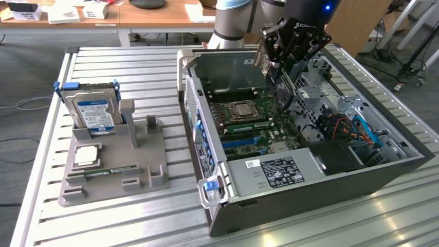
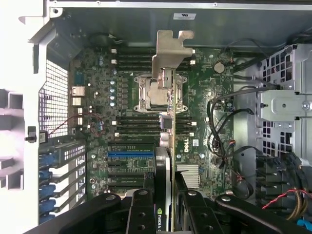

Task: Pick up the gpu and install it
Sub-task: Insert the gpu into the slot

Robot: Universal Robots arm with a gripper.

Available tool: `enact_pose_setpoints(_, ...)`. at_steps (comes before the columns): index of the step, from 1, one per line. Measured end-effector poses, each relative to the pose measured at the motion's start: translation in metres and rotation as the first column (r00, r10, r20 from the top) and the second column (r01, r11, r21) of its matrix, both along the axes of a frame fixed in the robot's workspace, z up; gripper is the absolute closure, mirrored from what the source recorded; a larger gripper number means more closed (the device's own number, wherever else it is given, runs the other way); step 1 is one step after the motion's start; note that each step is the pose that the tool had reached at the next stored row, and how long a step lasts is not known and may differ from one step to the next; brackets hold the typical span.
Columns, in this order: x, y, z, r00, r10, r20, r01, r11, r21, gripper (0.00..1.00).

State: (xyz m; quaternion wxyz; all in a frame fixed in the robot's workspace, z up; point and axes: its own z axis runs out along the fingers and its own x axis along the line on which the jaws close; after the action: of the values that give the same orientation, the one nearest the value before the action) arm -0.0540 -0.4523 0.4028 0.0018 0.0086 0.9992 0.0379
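Metal-bracketed gpu [image 2: 170, 141] over the open case [image 1: 322, 195].
We see the gripper [image 2: 168, 204] clamped on it, the card edge-on above the motherboard [image 2: 92, 102].

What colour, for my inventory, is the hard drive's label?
Blue and white label, clearest in the exterior view.
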Motion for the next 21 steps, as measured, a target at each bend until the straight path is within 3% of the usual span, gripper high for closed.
enact_pose_setpoints(5, 0.0000, 0.0000, -0.0073, 1.0000, 0.000, -0.0001, 0.000, 1.0000, 0.0002, 0.73)
enact_pose_setpoints(15, 0.0000, 0.0000, -0.0080, 1.0000, 0.002, -0.0002, -0.002, 1.0000, 0.0001, 0.73)
enact_pose_setpoints(21, 0.0000, 0.0000, -0.0090, 0.9965, 0.083, -0.0002, -0.083, 0.9965, 0.0001, 0.73)
